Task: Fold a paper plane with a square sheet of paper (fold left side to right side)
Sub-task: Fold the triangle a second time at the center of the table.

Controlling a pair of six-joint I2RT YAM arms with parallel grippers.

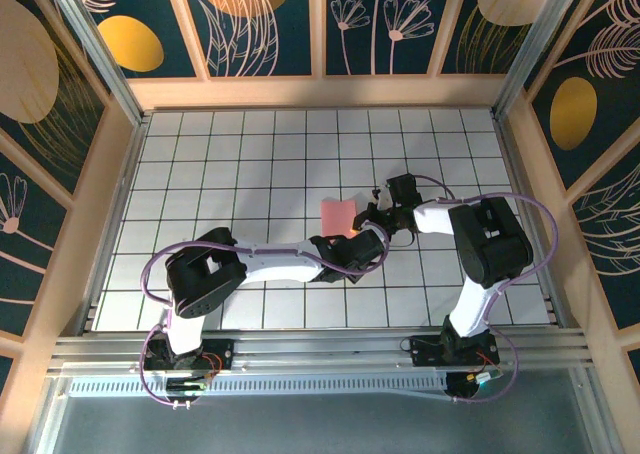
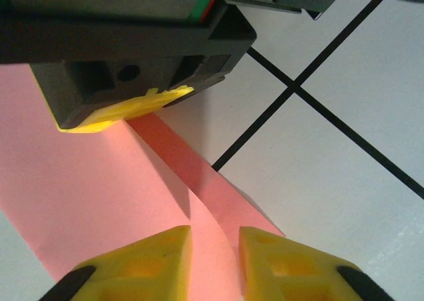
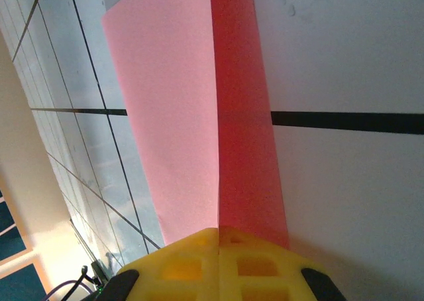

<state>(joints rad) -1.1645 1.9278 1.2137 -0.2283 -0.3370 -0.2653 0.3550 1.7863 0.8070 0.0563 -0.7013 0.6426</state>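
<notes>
The left gripper (image 1: pixel 338 240) hides the near edge of the paper (image 1: pixel 337 214).

Square sheet of paper (image 1: pixel 338 215) is rendered plain salmon-pink. Table (image 1: pixel 250 154) is tiled white, black grid lines. Pincer pads (image 2: pixel 152 261) are moulded yellow.

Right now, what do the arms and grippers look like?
The left arm and right arm have white links, black joint housings and looping purple cables. The left gripper and right gripper have blocky yellow fingers with black patches.
</notes>
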